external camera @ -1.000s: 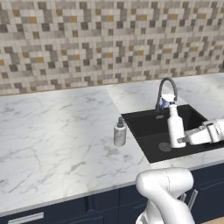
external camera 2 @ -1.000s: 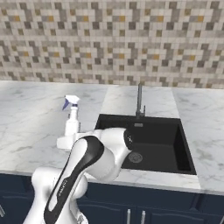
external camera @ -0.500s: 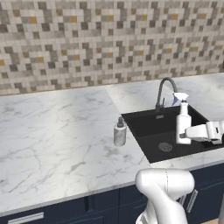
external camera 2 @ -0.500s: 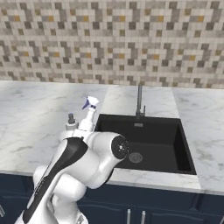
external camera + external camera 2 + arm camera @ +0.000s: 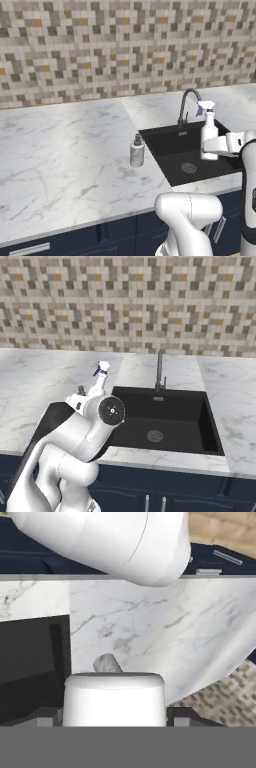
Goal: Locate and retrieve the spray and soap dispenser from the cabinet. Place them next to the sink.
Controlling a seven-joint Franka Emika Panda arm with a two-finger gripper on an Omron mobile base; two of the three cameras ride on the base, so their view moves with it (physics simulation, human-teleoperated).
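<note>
Two bottles in our sight. Gripper (image 5: 214,146) clamped on the spray (image 5: 208,130), holding it upright in the air toward the front left of the sink (image 5: 170,145). Soap dispenser (image 5: 137,151) stands on the marble counter (image 5: 65,150) just beside the basin's left edge. From the hand camera we see the spray (image 5: 114,699) filling the space between the fingertips, dispenser (image 5: 106,663) beyond it.

There are two bottles: one spray (image 5: 208,131), white with a pale blue trigger nozzle, and one soap dispenser (image 5: 137,150), grey with a dark pump head. One black sink (image 5: 175,147) sits in one white marble surface (image 5: 65,155), near its front edge. One curved dark faucet (image 5: 186,103) rises at the sink's back rim. One round drain (image 5: 154,435) lies in the basin floor.
</note>
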